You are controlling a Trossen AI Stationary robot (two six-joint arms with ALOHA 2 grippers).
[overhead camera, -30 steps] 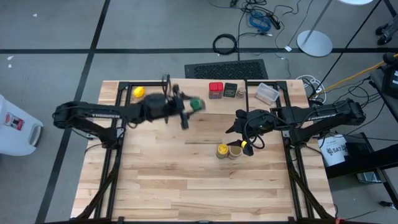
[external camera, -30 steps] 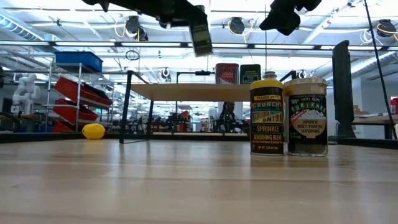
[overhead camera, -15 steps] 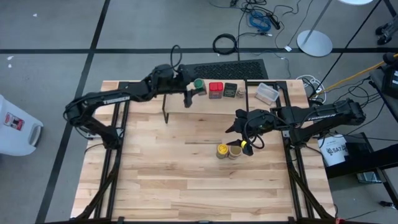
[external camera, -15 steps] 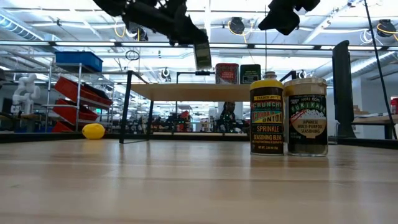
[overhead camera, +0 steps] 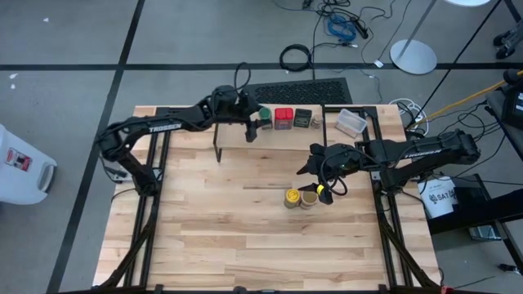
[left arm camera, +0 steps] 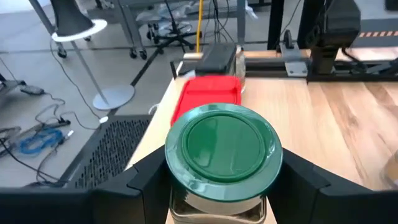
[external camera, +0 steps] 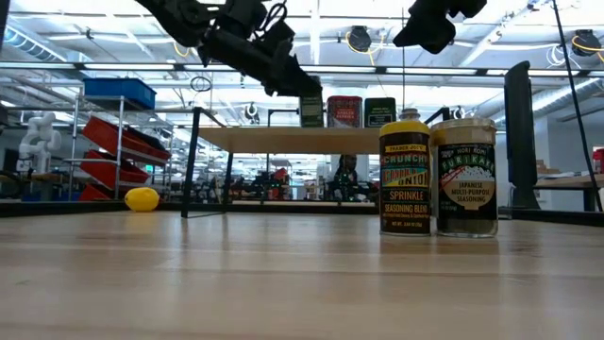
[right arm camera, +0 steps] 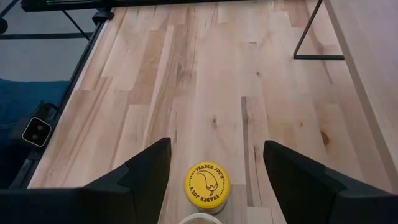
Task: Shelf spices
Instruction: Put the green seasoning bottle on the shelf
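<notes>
Behind the wooden table (overhead camera: 245,237) we see a grey floor with coiled cables, and in the low view a workshop hall with red bins and bright ceiling lights. At the table's far edge stands the shelf (overhead camera: 233,139), its light plank on thin black legs.

We find the left gripper (overhead camera: 255,122) reaching over the shelf top, its fingers (left arm camera: 146,177) pinching the green-lidded jar (left arm camera: 222,155) from both sides. In the low view the jar (external camera: 311,109) stands upright at plank level, just left of the red square tin (external camera: 343,111) and the dark rectangular box (external camera: 379,111). From above, the jar (overhead camera: 264,115) sits just beside the red tin (overhead camera: 283,118), with the dark box (overhead camera: 303,118) next along to the right, and a clear plastic tub (overhead camera: 351,122) farther right.

We see the right gripper (overhead camera: 315,166) hanging above the table's right middle, its fingers (right arm camera: 146,171) spread wide and holding nothing. Just near of it stand the yellow-lidded jar (overhead camera: 292,198) and the tan round-topped jar (overhead camera: 309,198), touching or almost touching each other. A yellow ball (external camera: 142,198) lies on the table at the far left.
</notes>
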